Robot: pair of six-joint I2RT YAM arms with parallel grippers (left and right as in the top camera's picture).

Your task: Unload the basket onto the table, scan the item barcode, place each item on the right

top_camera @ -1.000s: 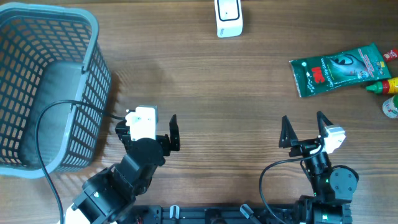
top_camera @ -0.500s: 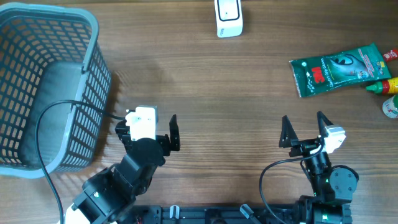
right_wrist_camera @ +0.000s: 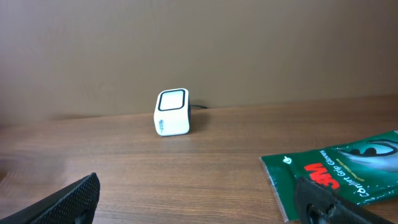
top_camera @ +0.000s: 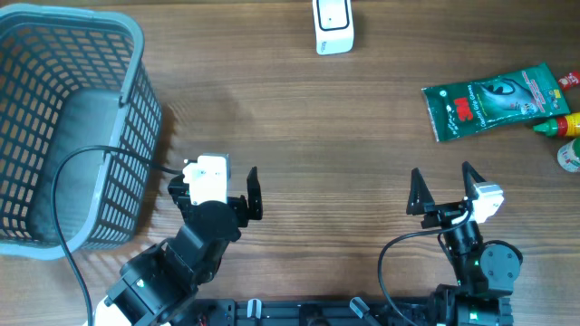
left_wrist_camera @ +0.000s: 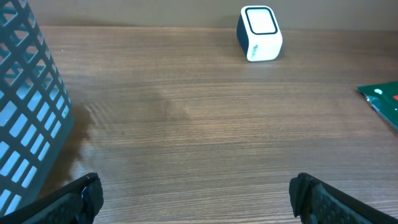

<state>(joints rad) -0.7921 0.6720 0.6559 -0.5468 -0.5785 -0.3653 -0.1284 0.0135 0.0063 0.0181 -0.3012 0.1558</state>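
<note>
Lying far right, the green 3M packet (top_camera: 497,98) sits beside a yellow bottle (top_camera: 557,127) seen only overhead; the left wrist view catches just the packet's corner. Both the left gripper (top_camera: 213,179) and right gripper (top_camera: 440,172) gape, empty.

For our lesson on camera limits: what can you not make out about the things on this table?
Green packet: no barcode shows in any view; the left wrist view's right edge cuts it off.
Yellow-green item and white item: overhead, cut by the right edge; unidentifiable.
Scanner: overhead, top edge crops it.
</note>
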